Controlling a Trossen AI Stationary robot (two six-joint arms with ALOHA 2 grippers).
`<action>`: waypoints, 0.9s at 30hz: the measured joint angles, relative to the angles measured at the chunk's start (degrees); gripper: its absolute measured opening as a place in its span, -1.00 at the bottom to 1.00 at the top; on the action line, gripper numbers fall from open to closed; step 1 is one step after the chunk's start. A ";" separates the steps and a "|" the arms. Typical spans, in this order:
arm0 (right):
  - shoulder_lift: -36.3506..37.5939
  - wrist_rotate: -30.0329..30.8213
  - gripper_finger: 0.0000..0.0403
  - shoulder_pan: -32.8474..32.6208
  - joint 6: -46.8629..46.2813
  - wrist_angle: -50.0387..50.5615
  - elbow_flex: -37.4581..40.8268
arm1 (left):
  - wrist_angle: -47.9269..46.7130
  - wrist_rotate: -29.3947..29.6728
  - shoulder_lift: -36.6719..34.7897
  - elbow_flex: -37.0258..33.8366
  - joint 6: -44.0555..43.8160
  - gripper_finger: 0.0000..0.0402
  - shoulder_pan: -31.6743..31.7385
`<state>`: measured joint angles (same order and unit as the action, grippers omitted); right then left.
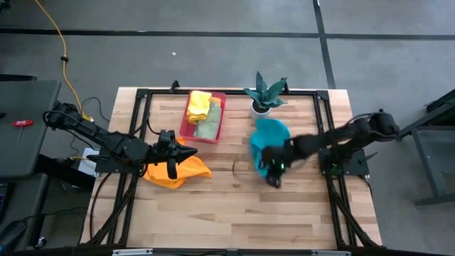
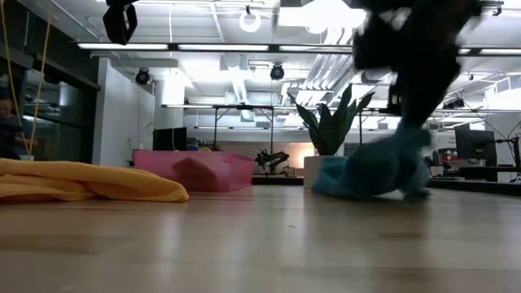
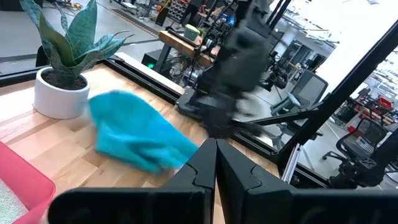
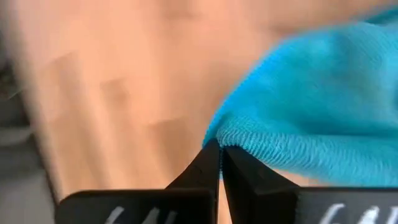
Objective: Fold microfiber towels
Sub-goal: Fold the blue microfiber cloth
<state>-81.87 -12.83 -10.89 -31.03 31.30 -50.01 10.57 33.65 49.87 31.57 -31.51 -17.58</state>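
A two-armed robot worked over a wooden table (image 1: 234, 213) strewn with microfiber towels. The right gripper (image 1: 274, 173) was low over the table's middle-right, its two dark fingers (image 4: 211, 163) pressed together at the stitched hem of the teal towel (image 1: 269, 139); they appeared to pinch that corner, though the right wrist view showed only the tips meeting the edge. The teal towel hung from the right gripper, its lower part trailing on the boards just in front of a potted plant (image 1: 264, 92) in a white pot, near the table's far edge.

The left gripper (image 1: 173, 162) hovered over the orange towel (image 1: 178, 173), which lay bunched on the left half of the table, near the middle. Its fingers (image 3: 200, 171) were closed flat against each other with nothing between them, as the left wrist view showed. The left gripper hung well clear above the cloth.

A pink tray (image 1: 221, 107) stood at the far side of the table, left of the plant. It held a yellow towel (image 1: 198, 105) and, beside it toward the table's middle, a light green towel (image 1: 207, 129).

Beyond the table, the low view took in a bright workshop with ceiling lights and desks.
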 joint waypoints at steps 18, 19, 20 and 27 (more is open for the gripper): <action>0.02 1.53 -1.00 -24.34 -13.63 -5.72 6.26 | -0.04 2.84 0.00 0.00 0.15 -1.00 0.00; 0.02 2.31 -1.00 -23.78 -13.08 -6.91 6.26 | -0.04 3.01 0.00 0.00 0.16 -1.00 0.00; 0.02 2.92 -1.00 -23.11 -12.65 -8.22 6.26 | -0.04 2.98 0.09 0.00 0.17 -1.00 0.00; 0.02 3.66 -0.99 -18.30 -11.86 -10.93 6.26 | 1.51 -4.21 8.88 0.07 3.66 -1.00 -0.02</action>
<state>-81.84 -9.17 -29.19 -42.89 20.37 -43.75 12.08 29.44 58.75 31.64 -27.85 -17.61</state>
